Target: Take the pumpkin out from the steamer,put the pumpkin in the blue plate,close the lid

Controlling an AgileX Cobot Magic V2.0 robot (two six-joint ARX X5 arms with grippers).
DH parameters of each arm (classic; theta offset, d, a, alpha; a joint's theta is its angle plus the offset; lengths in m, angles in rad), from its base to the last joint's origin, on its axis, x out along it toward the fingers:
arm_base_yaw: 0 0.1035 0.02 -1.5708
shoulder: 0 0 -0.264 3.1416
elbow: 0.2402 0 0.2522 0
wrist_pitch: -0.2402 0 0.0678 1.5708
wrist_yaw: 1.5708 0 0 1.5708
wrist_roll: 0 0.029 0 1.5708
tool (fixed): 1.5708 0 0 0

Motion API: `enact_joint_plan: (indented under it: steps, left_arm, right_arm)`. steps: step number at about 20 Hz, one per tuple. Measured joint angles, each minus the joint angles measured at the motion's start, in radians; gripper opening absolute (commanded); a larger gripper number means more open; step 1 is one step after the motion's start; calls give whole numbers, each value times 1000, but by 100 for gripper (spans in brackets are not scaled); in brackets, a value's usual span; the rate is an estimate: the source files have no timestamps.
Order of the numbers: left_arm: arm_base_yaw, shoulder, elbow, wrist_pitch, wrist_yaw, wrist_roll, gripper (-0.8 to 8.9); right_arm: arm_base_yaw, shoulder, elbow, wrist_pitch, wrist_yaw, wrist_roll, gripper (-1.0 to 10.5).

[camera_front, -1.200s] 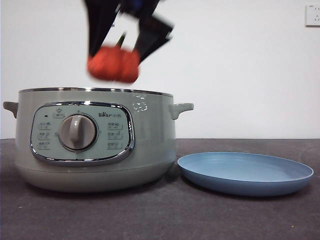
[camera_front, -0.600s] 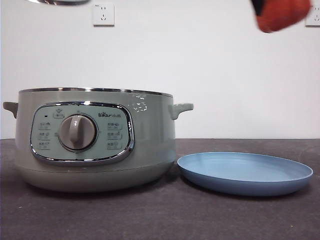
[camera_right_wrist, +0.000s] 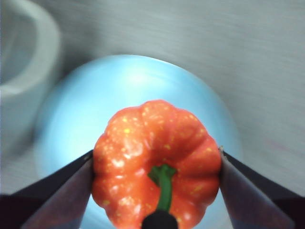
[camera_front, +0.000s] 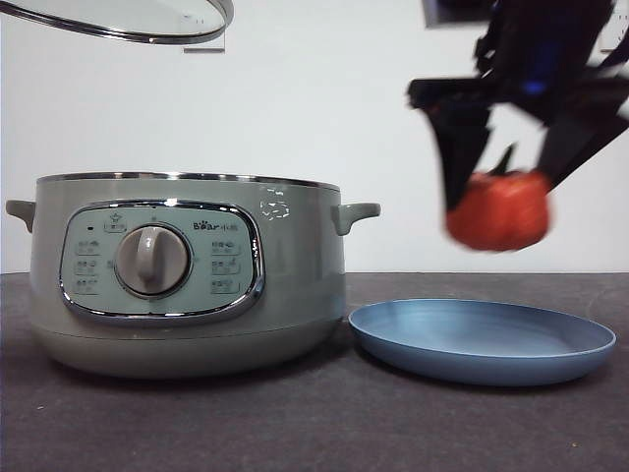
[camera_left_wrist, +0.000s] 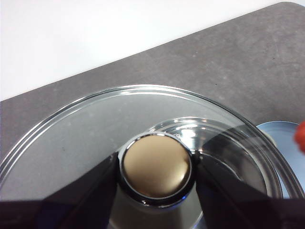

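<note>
My right gripper [camera_front: 501, 202] is shut on the orange-red pumpkin [camera_front: 498, 209] and holds it in the air above the blue plate [camera_front: 482, 337]. In the right wrist view the pumpkin [camera_right_wrist: 157, 162] sits between the two jaws, with the blue plate [camera_right_wrist: 133, 90] right below it. The sage-green steamer [camera_front: 187, 275] stands open at the left. My left gripper [camera_left_wrist: 155, 167] is shut on the knob of the glass lid [camera_left_wrist: 86, 129]. The lid [camera_front: 128, 20] hangs high above the steamer at the top left of the front view.
The steamer's side handle [camera_front: 356, 212] juts toward the plate, and its rim [camera_right_wrist: 24, 62] shows beside the plate in the right wrist view. The dark grey table [camera_front: 324, 423] runs in front of both. A white wall stands behind.
My right gripper carried the pumpkin from above the steamer to the right, then down over the blue plate. The lid has come lower into the top left of the front view.
</note>
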Motion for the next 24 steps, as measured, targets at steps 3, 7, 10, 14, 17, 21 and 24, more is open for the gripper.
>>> enact_joint_plan:
  steps: [3, 7, 10, 14, 17, 21, 24]
  left_arm:
    - [0, 0, 0, 0, 1, 0, -9]
    - [0, 0, 0, 0, 1, 0, -9]
    - [0, 0, 0, 0, 1, 0, -9]
    - [0, 0, 0, 0, 1, 0, -9]
    - [0, 0, 0, 1, 1, 0, -9]
    - [0, 0, 0, 1, 1, 0, -9]
    - [0, 0, 0, 1, 1, 0, -9]
  right_arm:
    - [-37, 60, -3, 61, -63, -23, 3]
    - [-87, 155, -3, 77, -71, -55, 4]
    - [-117, 206, -4, 79, -174, -64, 14]
    - [-122, 238, -4, 79, -193, -64, 350]
    - [-122, 238, -4, 78, -193, -64, 519]
    - [-122, 238, -4, 75, -193, -64, 518]
    - [-117, 237, -4, 77, -193, -64, 508]
